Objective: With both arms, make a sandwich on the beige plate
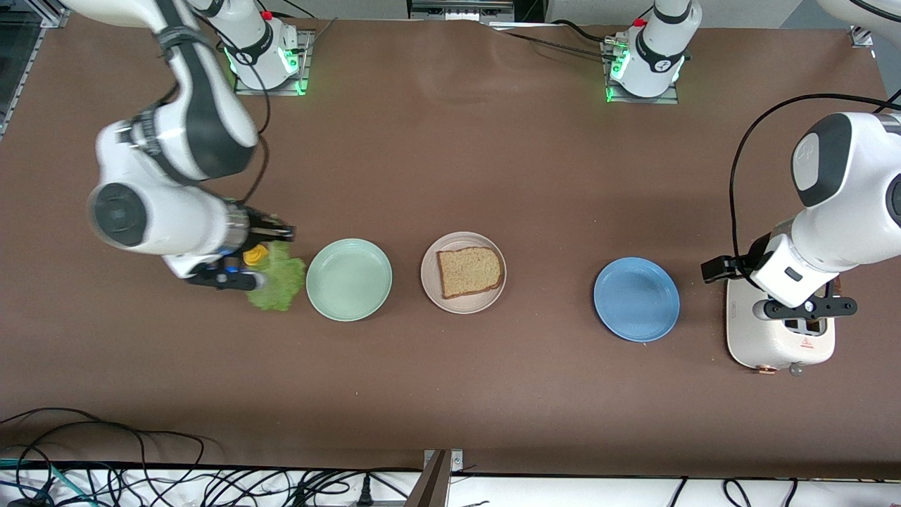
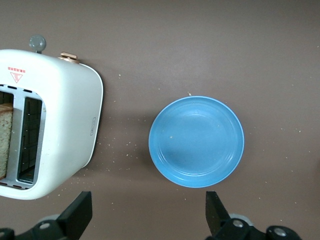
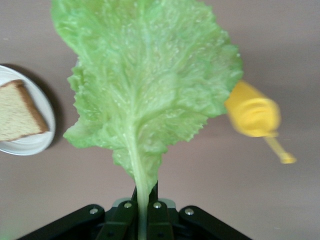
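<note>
On the brown desk (image 1: 450, 394), the thing nearest the front camera is a white toaster (image 1: 774, 345) at the left arm's end, with a slice of bread (image 2: 5, 140) standing in one of its slots. The left gripper (image 2: 147, 215) hangs over the desk between the toaster and the blue plate (image 1: 636, 298), its fingers (image 2: 77, 212) spread wide and holding nothing. The blue plate lies just beside the toaster, toward the middle of the desk. A little farther from the camera, near the middle, sits the beige plate (image 1: 431, 282) with one brown bread slice (image 1: 469, 272) lying flat on it. Beside it, toward the right arm's end, is a mint-green plate (image 1: 349, 279). The right gripper (image 1: 271, 229) is in the air next to the green plate, its fingers clamped on the stem of a lettuce leaf (image 1: 278, 278), which hangs down from them. A yellow bottle (image 1: 255, 255) shows under that gripper.
</note>
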